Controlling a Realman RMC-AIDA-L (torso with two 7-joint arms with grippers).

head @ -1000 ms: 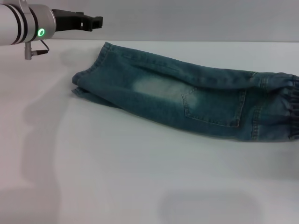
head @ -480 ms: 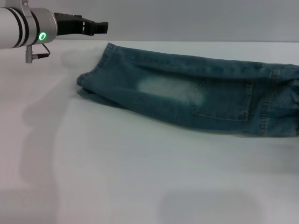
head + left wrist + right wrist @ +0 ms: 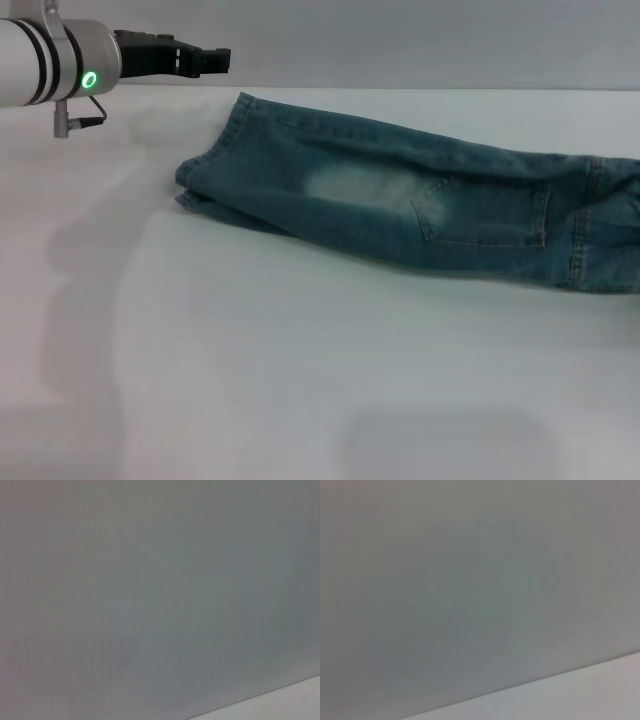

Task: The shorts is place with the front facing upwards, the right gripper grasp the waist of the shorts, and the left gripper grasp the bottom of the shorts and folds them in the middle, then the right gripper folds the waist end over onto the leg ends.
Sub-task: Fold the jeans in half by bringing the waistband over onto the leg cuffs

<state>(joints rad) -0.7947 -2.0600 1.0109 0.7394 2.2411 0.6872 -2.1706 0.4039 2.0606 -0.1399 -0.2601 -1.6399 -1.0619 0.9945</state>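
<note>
The shorts [image 3: 330, 215] lie folded lengthwise on the white table [image 3: 300, 380], one leg stacked on the other, with a pale faded patch [image 3: 360, 185] and a stitched pocket [image 3: 485, 215] facing up. The leg ends [image 3: 212, 150] point left. The waist end runs off the right edge of the head view, so the waist itself is mostly out of view. My left gripper [image 3: 218, 60] hovers at the far left, above and left of the leg ends, not touching the denim. The right gripper is out of view. Both wrist views show mostly grey wall, with a strip of white table at the bottom.
Bare white table spreads in front of and left of the shorts. A grey wall [image 3: 150, 580] stands behind the table's far edge. A faint shadow lies on the table near the front.
The shorts have slid to the right, carrying the waist end past the right edge of the head view. The left arm shifted slightly right, then held still.
</note>
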